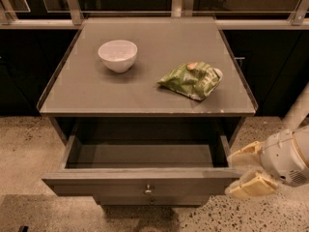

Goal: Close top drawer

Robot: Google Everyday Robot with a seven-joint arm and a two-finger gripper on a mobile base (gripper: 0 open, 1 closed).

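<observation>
The top drawer (145, 182) is a wide grey drawer with a small round metal knob (148, 190). It is pulled out and open below the grey cabinet top (145, 91), and its inside looks empty. My gripper (232, 174) is at the right end of the drawer front, low on the right of the view. Its two cream fingers (251, 185) are apart, one beside the drawer's right side and one in front of the front panel's corner. It holds nothing. I cannot tell whether it touches the drawer.
A white bowl (118, 55) and a green snack bag (193, 80) lie on the cabinet top. A lower drawer front (149, 200) shows just under the top drawer. Dark cabinets stand on both sides. The floor (29, 149) is speckled.
</observation>
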